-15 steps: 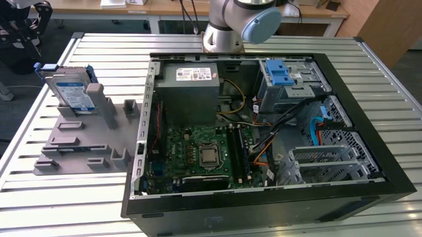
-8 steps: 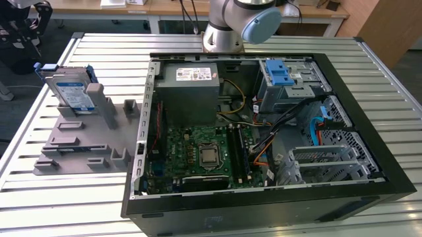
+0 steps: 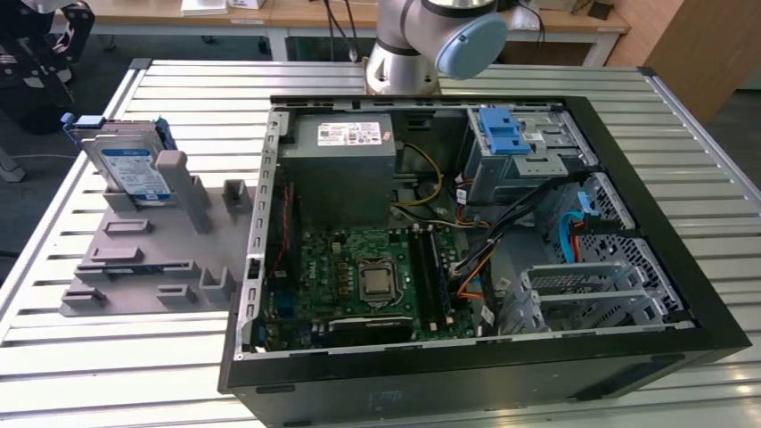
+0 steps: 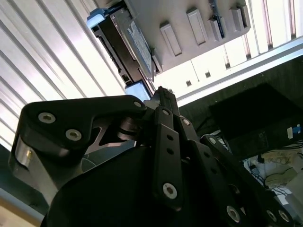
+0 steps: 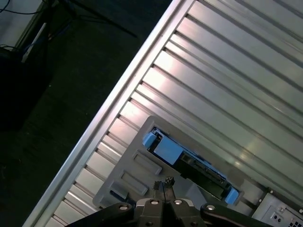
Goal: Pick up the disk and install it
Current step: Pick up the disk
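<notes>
The disk stands on edge in a slot of the grey holder plate, at the exterior view's left on the slatted table. It is silver with a blue-and-white label and blue side rails. In both wrist views my gripper hangs well above the disk, apart from it. The black fingertips are pressed together with nothing between them. The second wrist view looks past them at the disk from its edge side.
An open black computer case lies at the exterior view's right, with a grey power-supply box, a green motherboard and a drive bay with a blue latch. The arm's base stands behind it. The table edge drops to dark floor.
</notes>
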`<move>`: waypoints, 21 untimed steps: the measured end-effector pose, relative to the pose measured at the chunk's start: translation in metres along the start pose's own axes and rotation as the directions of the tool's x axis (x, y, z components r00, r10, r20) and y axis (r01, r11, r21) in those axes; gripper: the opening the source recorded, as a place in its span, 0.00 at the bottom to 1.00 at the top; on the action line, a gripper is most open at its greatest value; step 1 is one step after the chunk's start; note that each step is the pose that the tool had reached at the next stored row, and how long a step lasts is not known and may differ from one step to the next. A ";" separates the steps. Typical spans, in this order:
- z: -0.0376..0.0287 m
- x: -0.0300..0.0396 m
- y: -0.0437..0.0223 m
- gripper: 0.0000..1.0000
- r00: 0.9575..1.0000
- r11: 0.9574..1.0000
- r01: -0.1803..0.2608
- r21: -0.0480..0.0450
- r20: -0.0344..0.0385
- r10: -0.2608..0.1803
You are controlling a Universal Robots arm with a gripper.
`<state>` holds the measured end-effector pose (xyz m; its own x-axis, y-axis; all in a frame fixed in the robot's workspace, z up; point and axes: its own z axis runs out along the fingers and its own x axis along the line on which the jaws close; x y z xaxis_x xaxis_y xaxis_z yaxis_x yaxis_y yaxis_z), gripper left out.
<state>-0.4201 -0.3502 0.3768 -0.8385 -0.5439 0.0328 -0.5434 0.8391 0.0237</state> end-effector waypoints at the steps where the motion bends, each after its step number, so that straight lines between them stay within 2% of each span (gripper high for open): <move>1: 0.0000 0.0000 0.0000 0.11 1.000 1.000 0.006 0.000 0.000 -0.006; 13: 0.0000 0.0000 0.0000 0.11 0.997 0.997 0.081 0.003 -0.002 -0.081; 19: 0.0001 0.0000 0.0000 0.11 0.990 0.990 0.140 0.005 -0.003 -0.140; 20: 0.0000 0.0000 0.0000 0.11 0.989 0.989 0.148 0.005 -0.002 -0.148; 21: 0.0001 0.0000 0.0000 0.11 0.988 0.988 0.153 0.002 0.003 -0.153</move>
<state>-0.4201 -0.3502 0.3767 -0.7456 -0.6659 0.0259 -0.6654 0.7460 0.0261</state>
